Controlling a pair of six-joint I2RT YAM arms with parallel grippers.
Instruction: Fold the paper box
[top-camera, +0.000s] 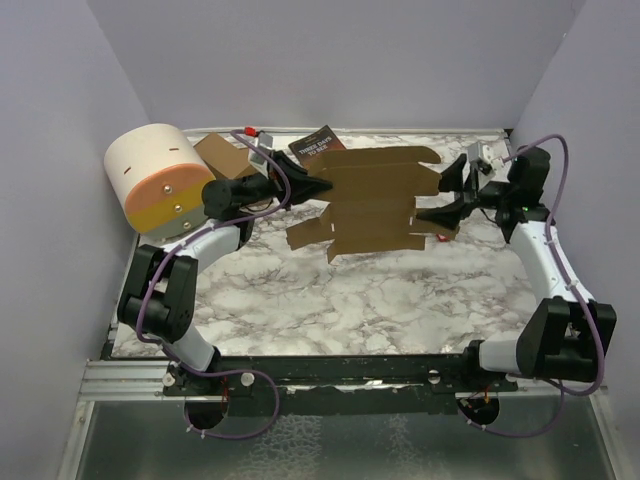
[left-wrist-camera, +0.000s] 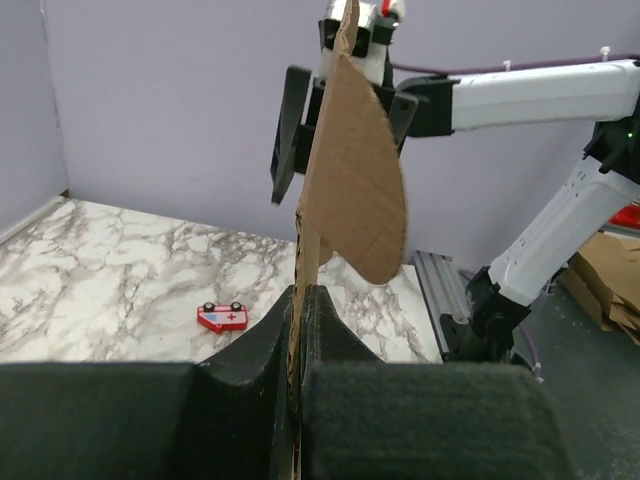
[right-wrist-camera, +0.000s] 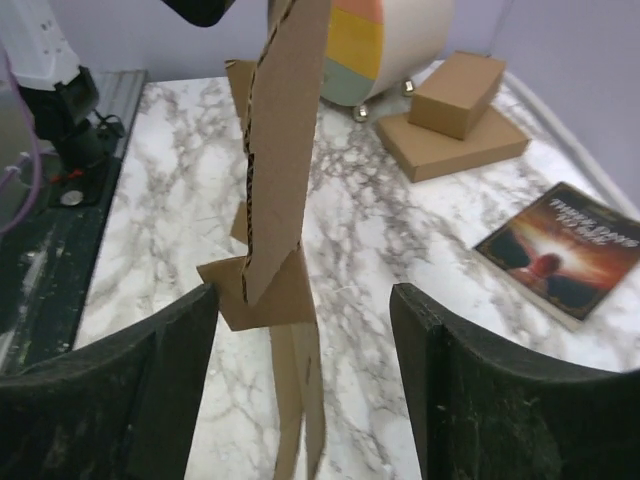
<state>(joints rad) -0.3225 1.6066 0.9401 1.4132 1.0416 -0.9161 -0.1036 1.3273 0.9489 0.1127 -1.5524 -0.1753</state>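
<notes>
Paper box (top-camera: 375, 200) (flat sheet), left claw (top-camera: 322, 186) pinching

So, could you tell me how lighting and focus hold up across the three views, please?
Top external: soft, even light, sharp, no glare on the paper box. Left wrist: the left gripper is dark and soft, the paper box beyond it sharper. Right wrist: the right gripper is dim and blurred, the book clearer.

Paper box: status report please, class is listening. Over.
Left gripper shut on paper box. Right gripper open, astride its far edge. Sheet unfolded, held off table. Toy car on table, clear.
</notes>
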